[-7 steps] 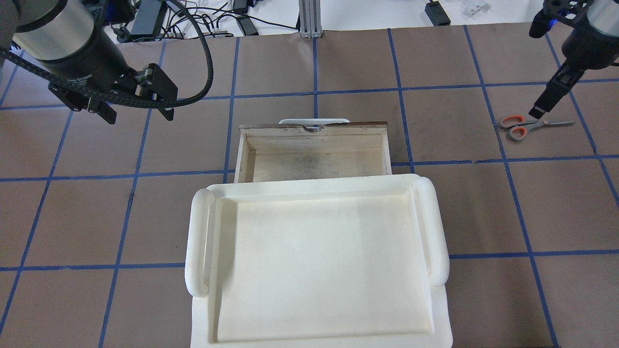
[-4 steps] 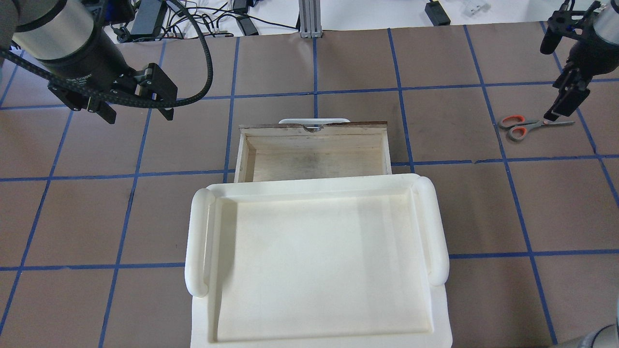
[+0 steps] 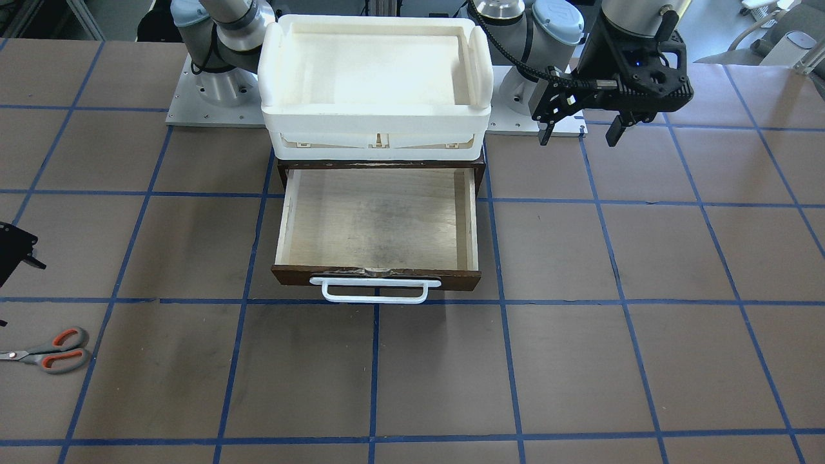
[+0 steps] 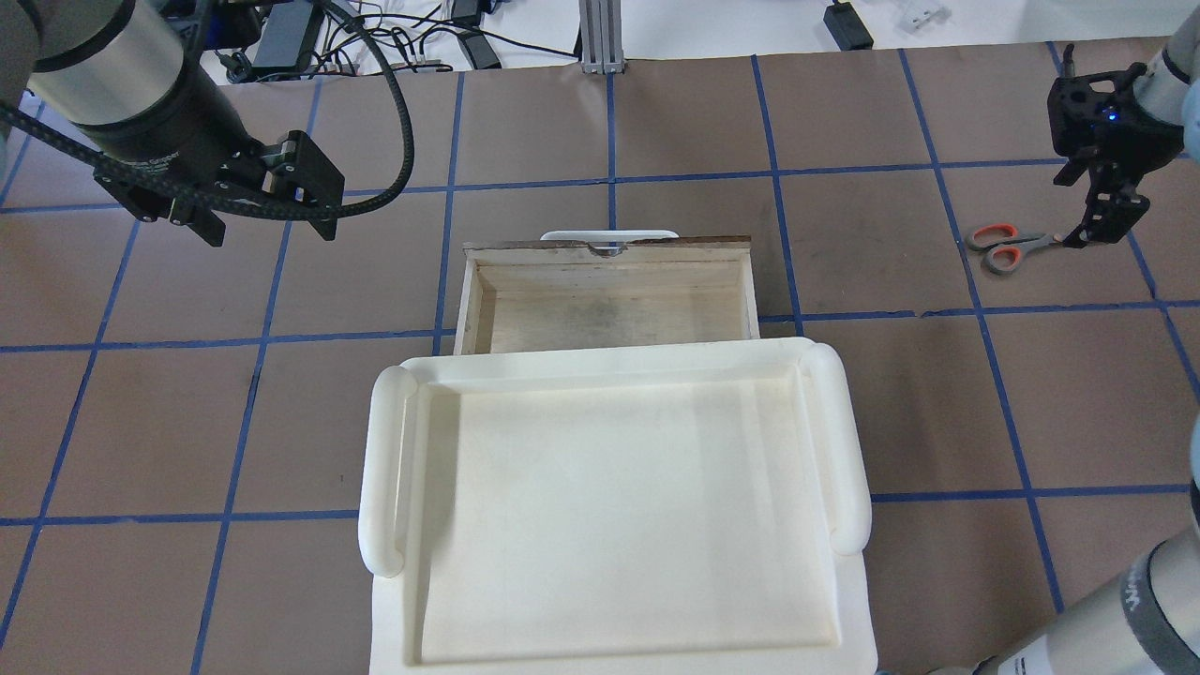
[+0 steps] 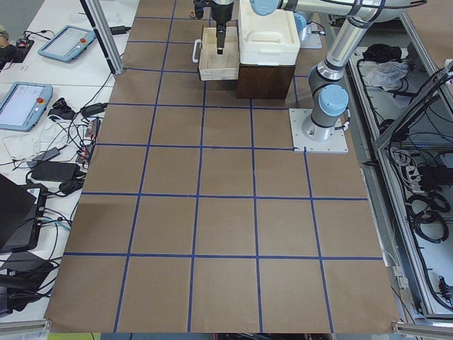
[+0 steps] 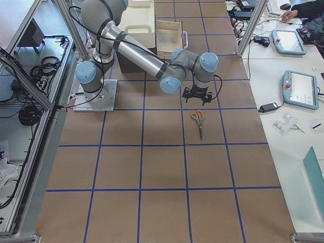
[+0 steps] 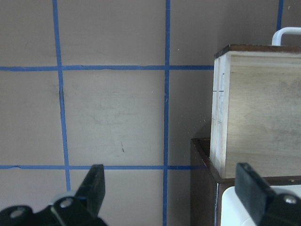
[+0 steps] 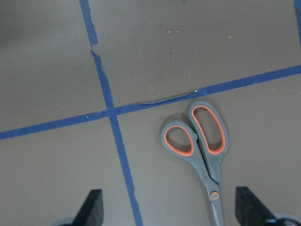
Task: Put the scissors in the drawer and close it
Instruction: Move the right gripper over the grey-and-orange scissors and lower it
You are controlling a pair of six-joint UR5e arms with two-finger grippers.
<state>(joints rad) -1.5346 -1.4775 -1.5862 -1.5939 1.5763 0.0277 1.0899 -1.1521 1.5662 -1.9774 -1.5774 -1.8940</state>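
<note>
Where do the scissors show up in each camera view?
Exterior front-facing: scissors, lower left edge.
Overhead exterior: scissors, upper right.
Exterior left: not in it.
Exterior right: scissors, centre.
Left wrist-mounted: not in it.
Right wrist-mounted: scissors, lower right.
Shared landmark: the open drawer, seen in all but right wrist-mounted.

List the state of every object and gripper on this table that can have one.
drawer, pulled open, empty
scissors, blades shut, lying flat, not gripped
left gripper, jaws open, holding nothing
right gripper, jaws open, over the scissors, holding nothing
white tray, empty
</note>
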